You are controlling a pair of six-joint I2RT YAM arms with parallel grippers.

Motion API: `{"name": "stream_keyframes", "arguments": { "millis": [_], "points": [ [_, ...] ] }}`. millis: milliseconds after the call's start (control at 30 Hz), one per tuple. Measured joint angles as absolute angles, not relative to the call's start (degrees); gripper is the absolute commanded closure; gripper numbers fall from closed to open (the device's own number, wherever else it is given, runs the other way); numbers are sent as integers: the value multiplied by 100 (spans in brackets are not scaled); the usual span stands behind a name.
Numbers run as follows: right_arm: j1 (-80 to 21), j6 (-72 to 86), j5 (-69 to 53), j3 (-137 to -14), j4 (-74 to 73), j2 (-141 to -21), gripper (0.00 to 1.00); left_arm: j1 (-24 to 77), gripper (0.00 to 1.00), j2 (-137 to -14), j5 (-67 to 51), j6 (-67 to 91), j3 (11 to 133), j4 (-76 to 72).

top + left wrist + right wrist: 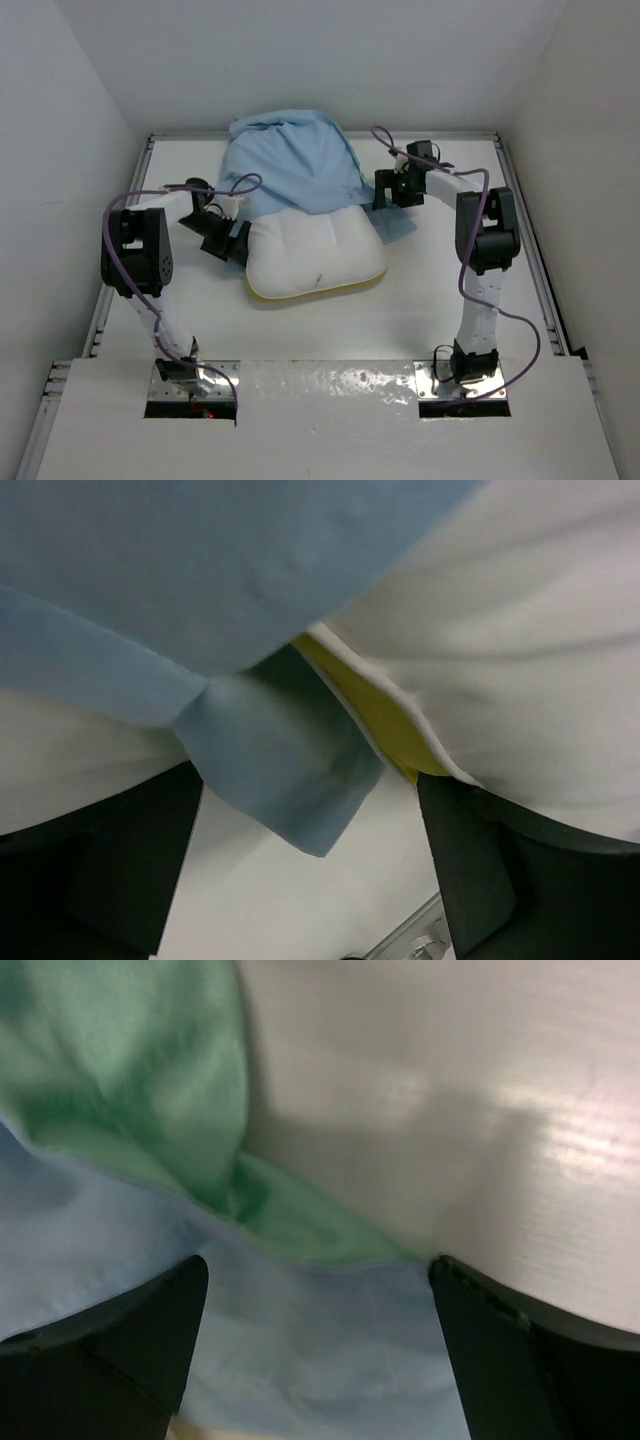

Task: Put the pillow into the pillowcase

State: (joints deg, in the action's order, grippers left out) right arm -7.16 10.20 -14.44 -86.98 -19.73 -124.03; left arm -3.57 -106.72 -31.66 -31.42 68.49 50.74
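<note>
Spreading wide, the left gripper's jaws are standing open, and they are closing. A loose blue corner of the pillowcase is hanging between its fingers, and the pillow is bulging over them, showing its yellow edge. This gripper is sitting against the pillow's far left corner.

The right gripper's jaws are likewise standing open. Pillowcase cloth is lying across the gap between them, blue face nearest the camera and green face folding up behind it. This gripper is hovering just beyond the pillow's far right corner, at the pillowcase's right edge.

The pillow is lying flat on the table, with its quilted channels and long axis running from near to far, turned slightly. Its bare near end is pointing toward the arm bases. Its far end is disappearing under the pillowcase, which is lying bunched in a blue heap beyond it; how deep the pillow is reaching inside cannot be told.
</note>
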Motion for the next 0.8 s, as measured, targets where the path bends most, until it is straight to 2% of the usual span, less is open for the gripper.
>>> {"name": "stream_keyframes", "arguments": {
  "millis": [100, 200, 233, 300, 400, 433, 600, 800],
  "points": [
    [-786, 908, -1555, -8525, -2003, -12337, 11, -390, 17, -10787, -3247, -3096, 6875, 4978],
    [-832, 803, -1586, -7996, -1820, -12009, 17, -456, 52, -10816, -3323, -3074, 6840, 4807],
    [-838, 760, -1579, -7769, -1789, -11869, 24, -460, 75, -10873, -3371, -3118, 6831, 4711],
    [-840, 727, -1559, -7496, -1865, -11671, 33, -489, 100, -11052, -3592, -3177, 6836, 4635],
    [-840, 735, -1492, -7432, -1992, -11655, 88, -493, 100, -11288, -4016, -3452, 6847, 4727],
    [-840, 792, -1466, -7415, -2023, -11666, 100, -493, 100, -11292, -4080, -3542, 6847, 4768],
    [-827, 1282, -1540, -7223, -1896, -11598, 100, -563, 100, -11292, -4552, -4442, 7310, 5653],
    [-834, 2141, -2202, -6501, -1789, -10523, 100, -899, 100, -11083, -5426, -5227, 9109, 7030]
  ]
}}
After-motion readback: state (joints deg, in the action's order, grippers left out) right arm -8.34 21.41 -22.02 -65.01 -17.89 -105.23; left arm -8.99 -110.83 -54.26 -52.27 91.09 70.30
